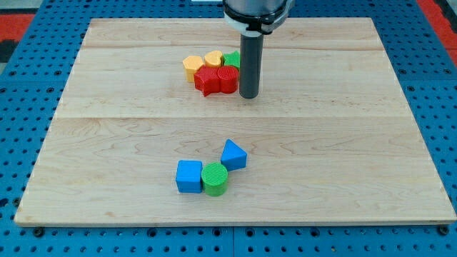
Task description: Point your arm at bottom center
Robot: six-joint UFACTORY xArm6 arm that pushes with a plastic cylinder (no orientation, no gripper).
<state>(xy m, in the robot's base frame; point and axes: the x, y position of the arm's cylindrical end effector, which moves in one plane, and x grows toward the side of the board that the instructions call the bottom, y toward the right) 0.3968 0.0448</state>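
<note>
My tip (pixel 248 96) rests on the wooden board (pixel 343 143) in its upper middle, just right of a cluster of blocks. That cluster holds a yellow block (pixel 192 66), a second yellow block (pixel 213 58), a green block (pixel 231 59) partly behind the rod, a red star-like block (pixel 208 81) and a red cylinder (pixel 227 78). Lower on the board, below and left of my tip, sit a blue cube (pixel 189 176), a green cylinder (pixel 214 178) and a blue triangular block (pixel 233 155), touching one another.
The board lies on a blue perforated table (pixel 28 107). The arm's body (pixel 255 13) hangs over the board's top edge.
</note>
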